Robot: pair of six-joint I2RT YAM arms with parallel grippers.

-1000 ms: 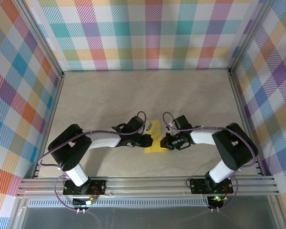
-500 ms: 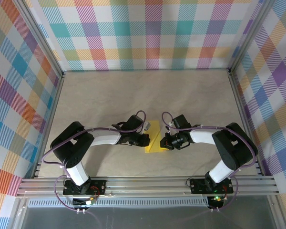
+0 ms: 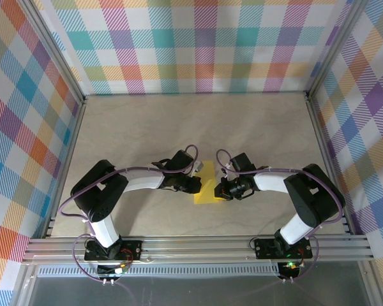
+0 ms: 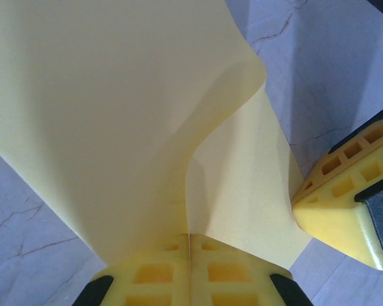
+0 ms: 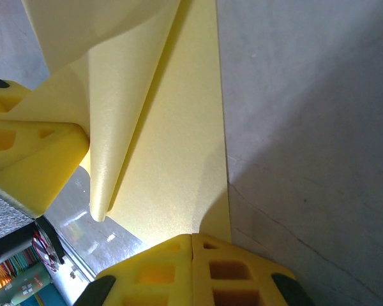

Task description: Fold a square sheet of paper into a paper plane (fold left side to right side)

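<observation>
Near the middle of the desk's (image 3: 179, 127) near edge, the square sheet of paper (image 3: 206, 186) lies between my two arms, and I judge I'm partway through the left-over-right fold. The left claw (image 3: 196, 185) is clamped tight on the sheet's left side and holds it raised, so the paper curls up and over in a loose, uncreased loop. The right claw (image 3: 220, 190) has its fingers pressed together with their tips at the sheet's right edge. From the wrist view I can't tell whether it nips that edge or merely pins it flat. The next move, as I read it, is to carry the lifted side across toward the right edge, line the two edges up, then lay it down and press a crease. The risk is a skewed fold if the pinned side slips. The two claws sit very near each other over the paper, so there is little clearance there. The desk is bare toward the far edge and both side edges, giving plenty of room. The metal rail (image 3: 198, 245) along the near edge is close behind.
</observation>
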